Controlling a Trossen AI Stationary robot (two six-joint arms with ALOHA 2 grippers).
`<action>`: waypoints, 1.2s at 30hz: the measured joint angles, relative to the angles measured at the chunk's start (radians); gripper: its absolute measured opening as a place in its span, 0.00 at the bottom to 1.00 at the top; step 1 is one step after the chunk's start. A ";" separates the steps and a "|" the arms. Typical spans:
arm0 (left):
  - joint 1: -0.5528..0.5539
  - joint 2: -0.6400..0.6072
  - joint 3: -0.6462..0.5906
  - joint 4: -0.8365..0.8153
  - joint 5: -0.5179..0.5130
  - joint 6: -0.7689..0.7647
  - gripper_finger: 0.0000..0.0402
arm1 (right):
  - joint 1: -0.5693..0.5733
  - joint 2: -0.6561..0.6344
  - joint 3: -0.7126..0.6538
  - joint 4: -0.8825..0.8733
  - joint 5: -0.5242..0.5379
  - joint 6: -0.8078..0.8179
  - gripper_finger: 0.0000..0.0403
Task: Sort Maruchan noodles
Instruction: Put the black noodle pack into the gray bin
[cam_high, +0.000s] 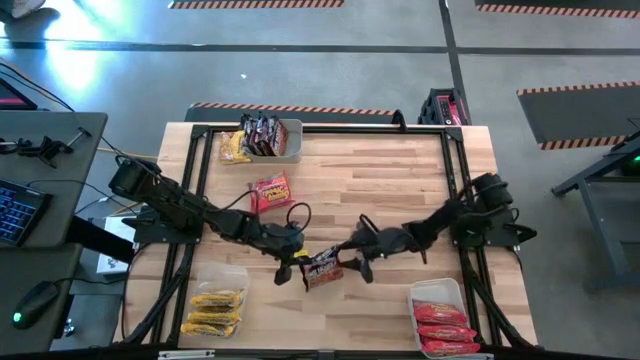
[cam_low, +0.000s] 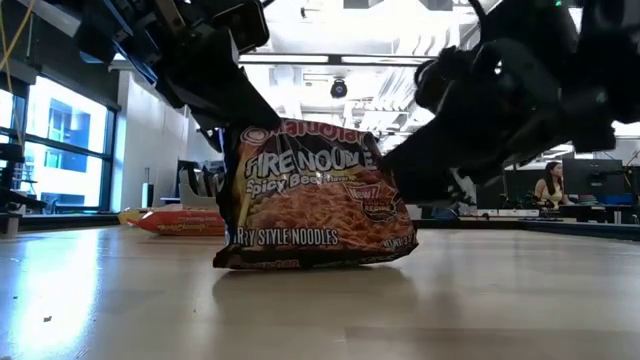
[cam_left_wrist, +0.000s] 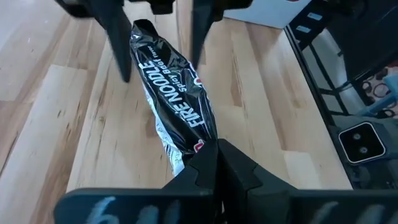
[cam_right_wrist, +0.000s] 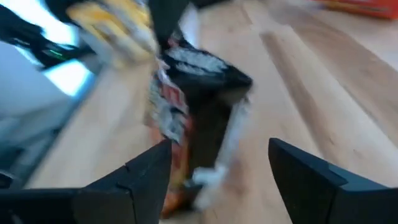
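At lower centre of the high view, the left gripper (cam_high: 292, 262) is pinching 1 dark packet (cam_high: 322, 268) upright on the table (cam_high: 390, 190); the right gripper (cam_high: 352, 262) is standing open beside it.

Motion blur is smearing the dark noodle packet (cam_right_wrist: 199, 118) in the right wrist view, leaving its print unreadable; the yellow packets (cam_right_wrist: 115, 25) behind are blurring too, and the left gripper (cam_left_wrist: 216, 163) is hiding the packet's far end
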 joint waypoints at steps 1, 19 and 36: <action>0.000 0.000 0.000 0.000 -0.004 0.000 0.00 | -0.010 0.025 0.000 0.059 -0.041 0.000 0.62; -0.006 0.000 0.000 0.008 -0.022 -0.017 0.00 | -0.020 0.313 0.194 0.255 -0.222 0.042 0.61; -0.012 -0.107 0.003 -0.031 -0.015 -0.061 0.14 | 0.012 0.314 0.203 0.254 -0.261 0.037 0.30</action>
